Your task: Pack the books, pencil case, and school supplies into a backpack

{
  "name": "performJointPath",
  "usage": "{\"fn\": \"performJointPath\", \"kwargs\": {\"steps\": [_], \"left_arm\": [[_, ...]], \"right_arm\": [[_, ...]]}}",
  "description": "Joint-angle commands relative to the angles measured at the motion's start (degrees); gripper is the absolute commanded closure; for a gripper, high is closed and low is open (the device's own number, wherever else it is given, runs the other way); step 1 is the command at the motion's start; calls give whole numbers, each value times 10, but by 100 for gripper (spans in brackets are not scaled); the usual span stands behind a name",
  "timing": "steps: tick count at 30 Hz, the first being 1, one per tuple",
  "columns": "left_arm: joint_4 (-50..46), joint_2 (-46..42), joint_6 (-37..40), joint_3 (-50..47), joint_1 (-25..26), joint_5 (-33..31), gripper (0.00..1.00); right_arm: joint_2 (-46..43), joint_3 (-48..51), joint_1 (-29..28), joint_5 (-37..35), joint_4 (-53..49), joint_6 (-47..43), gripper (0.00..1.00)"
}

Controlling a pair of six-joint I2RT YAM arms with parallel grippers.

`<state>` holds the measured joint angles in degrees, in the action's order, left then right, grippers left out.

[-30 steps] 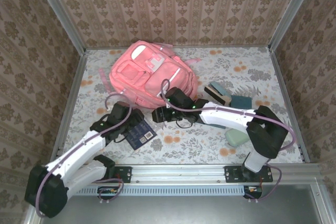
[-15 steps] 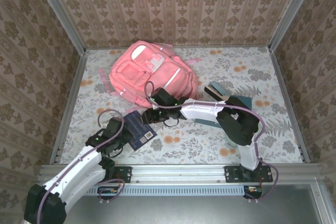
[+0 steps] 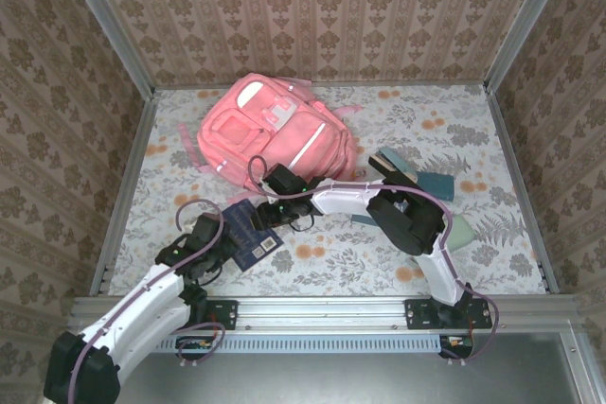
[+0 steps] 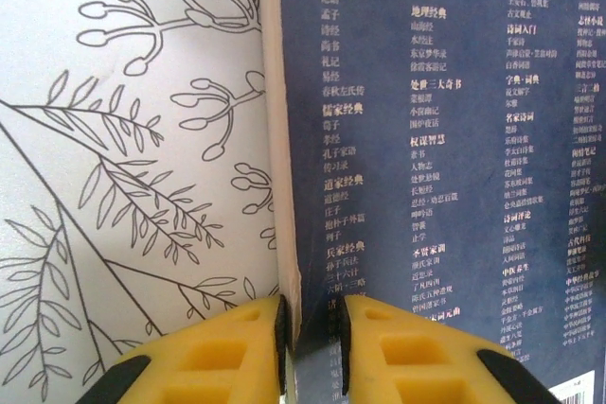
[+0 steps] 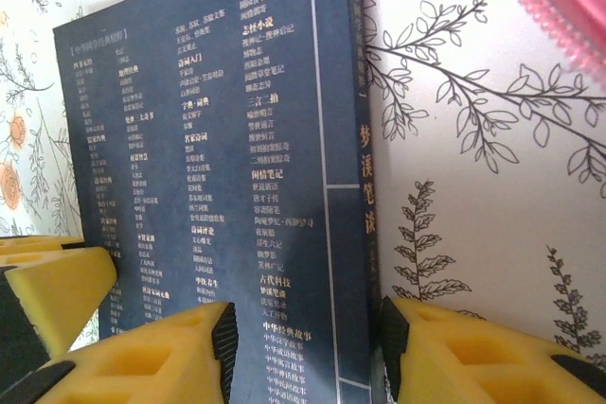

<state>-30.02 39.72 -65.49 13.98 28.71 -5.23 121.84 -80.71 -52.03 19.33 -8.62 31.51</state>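
Since 0.5 s ago the right gripper (image 3: pixel 270 205) has slid further left over the navy book (image 3: pixel 252 232). The pencil case (image 3: pixel 463 232), soft mint pouch, is now uncovered by the R elbow. Book is thin, flat on the floral cloth (image 3: pixel 379 262), w/ matte dark cover, columns of pale print, cream page edge. R jaws are part-open, yellow foam pads (image 5: pixel 142 357) straddling the spine strip. The left gripper (image 4: pixel 312 333) jaws are a narrow slit over the page edge; can't tell if pinching. Pink fabric backpack (image 3: pixel 270 134) lies just behind the book.
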Motion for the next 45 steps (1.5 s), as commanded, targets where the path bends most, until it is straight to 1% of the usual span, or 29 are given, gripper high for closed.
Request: {"fn": "performJointPath", "kwargs": {"steps": [1, 3, 5, 8, 16, 21, 24, 26, 30, 33, 35, 38, 40, 43, 45], "left_arm": [[-20, 9, -5, -25, -4, 2, 81], [-20, 12, -7, -25, -4, 3, 84], [-13, 17, -8, -28, -4, 4, 86], [3, 26, -10, -31, -4, 14, 89], [21, 27, -7, -33, -3, 28, 90], [18, 21, -5, -33, -3, 29, 91], [14, 16, -6, -33, -3, 29, 91], [10, 11, -6, -34, -3, 29, 91], [6, -1, -6, -37, -3, 26, 91], [2, -6, -6, -37, -3, 25, 91], [2, -7, -8, -39, -3, 26, 91], [3, -9, -8, -41, -3, 27, 91], [1, -10, -7, -41, -3, 26, 91], [-2, -13, -5, -38, -3, 24, 91], [-9, -15, 1, -31, -3, 20, 89]], "right_arm": [[3, 2, -5, -39, -39, -28, 52], [4, 1, -5, -35, -44, -36, 51], [14, -7, -5, -15, -53, -38, 51], [23, -8, -6, 49, -36, -18, 53], [-20, 31, -4, 227, 130, 99, 58], [-46, 44, -1, 275, 213, 165, 62], [-54, 46, 1, 286, 239, 184, 63], [-57, 44, 1, 285, 231, 183, 64], [-44, 17, 1, 261, 124, 122, 64], [-27, -13, 0, 224, 24, 75, 65], [-21, -19, 0, 219, 5, 58, 65], [-11, -27, 0, 224, 0, 57, 66], [-10, -29, -1, 218, 1, 56, 70], [-11, -36, 0, 205, -11, 51, 93], [-18, -34, 2, 199, -12, 51, 100]]}}
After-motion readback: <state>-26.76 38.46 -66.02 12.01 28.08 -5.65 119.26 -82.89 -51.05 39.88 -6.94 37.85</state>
